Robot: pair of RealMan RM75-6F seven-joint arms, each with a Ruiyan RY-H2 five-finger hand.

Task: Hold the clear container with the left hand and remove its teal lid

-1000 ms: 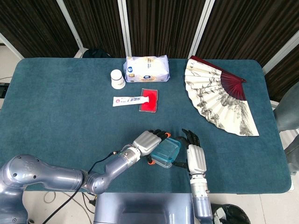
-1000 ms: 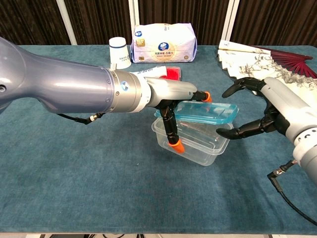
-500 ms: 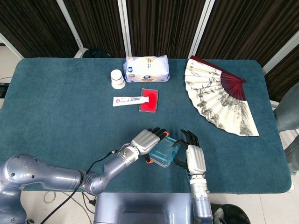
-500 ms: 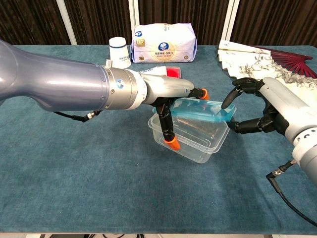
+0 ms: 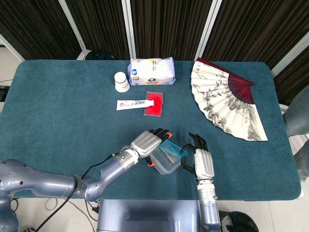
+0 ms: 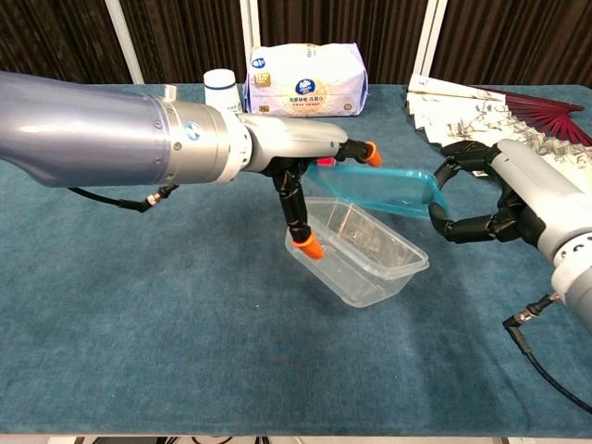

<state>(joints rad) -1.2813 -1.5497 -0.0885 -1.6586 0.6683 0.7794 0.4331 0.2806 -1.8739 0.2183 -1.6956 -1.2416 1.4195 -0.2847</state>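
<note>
Two hands engaged: left hand (image 6: 294, 176) only touches the clear container (image 6: 356, 250) at its near wall; right hand (image 6: 481, 199) pinches the teal lid (image 6: 375, 190), tilted, raised just above the rim. Risk: lid edge snags, tipping the container, which no hand grips.

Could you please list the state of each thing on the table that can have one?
Clear container: open, lid off, only touched at its rim by the left hand.
Teal lid: lifted clear, tilted, held by the right hand.
Fan: spread open, lying flat.
Cup: upside down.
Tissue pack: closed.
Tube: lying flat.
</note>
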